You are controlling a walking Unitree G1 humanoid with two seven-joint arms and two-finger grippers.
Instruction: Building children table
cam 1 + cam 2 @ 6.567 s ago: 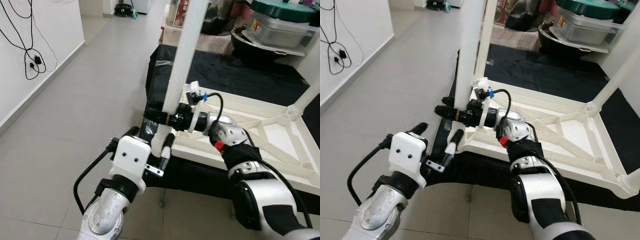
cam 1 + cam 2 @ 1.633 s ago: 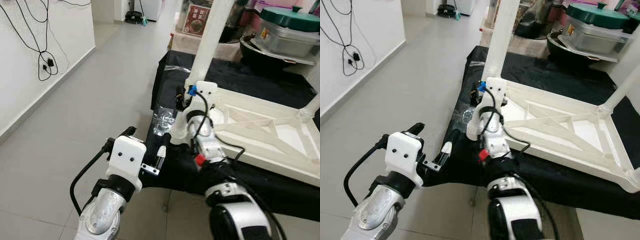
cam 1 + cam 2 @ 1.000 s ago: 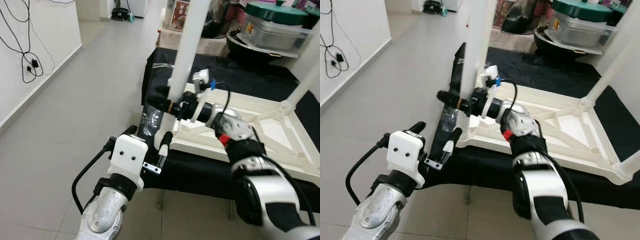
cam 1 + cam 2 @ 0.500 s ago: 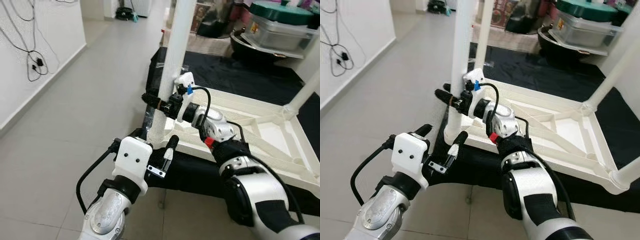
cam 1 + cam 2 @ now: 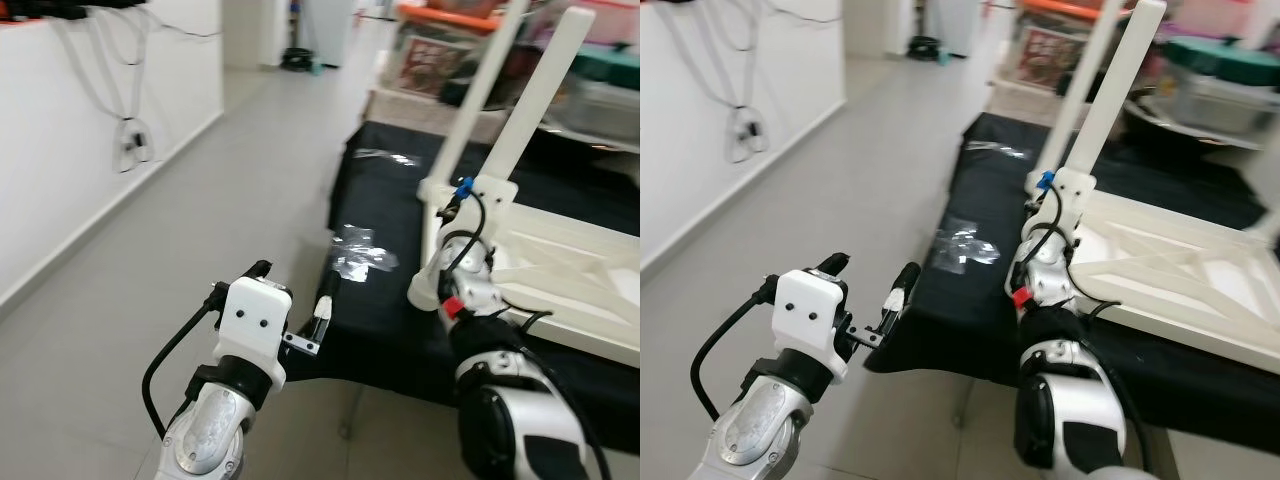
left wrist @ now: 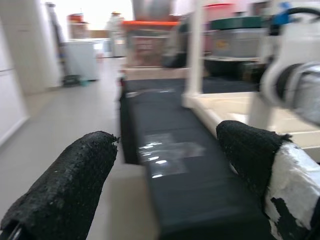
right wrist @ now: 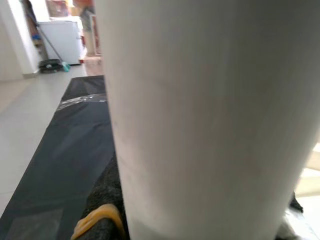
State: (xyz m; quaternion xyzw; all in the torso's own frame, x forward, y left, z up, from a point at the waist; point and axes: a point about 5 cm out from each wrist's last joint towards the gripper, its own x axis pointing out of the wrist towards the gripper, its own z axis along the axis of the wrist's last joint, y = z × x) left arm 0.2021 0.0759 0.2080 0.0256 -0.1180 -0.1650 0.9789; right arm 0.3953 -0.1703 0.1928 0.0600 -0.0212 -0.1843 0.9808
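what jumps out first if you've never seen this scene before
The upturned white children's table lies on a black sheet, its legs pointing up. The right gripper is at the near corner leg, which looms huge and white in the right wrist view. The left gripper hangs open over the sheet's near edge, holding nothing.

Below me a black sheet (image 5: 400,300) covers the low platform, with a crinkled patch of clear tape (image 5: 358,260) stuck near its corner. Pale grey floor tiles (image 5: 230,200) run off to my left, up to a white wall (image 5: 70,150) where dark cables (image 5: 128,145) hang. Far back stand a white appliance (image 6: 80,57) and an orange-lidded container (image 6: 150,45)
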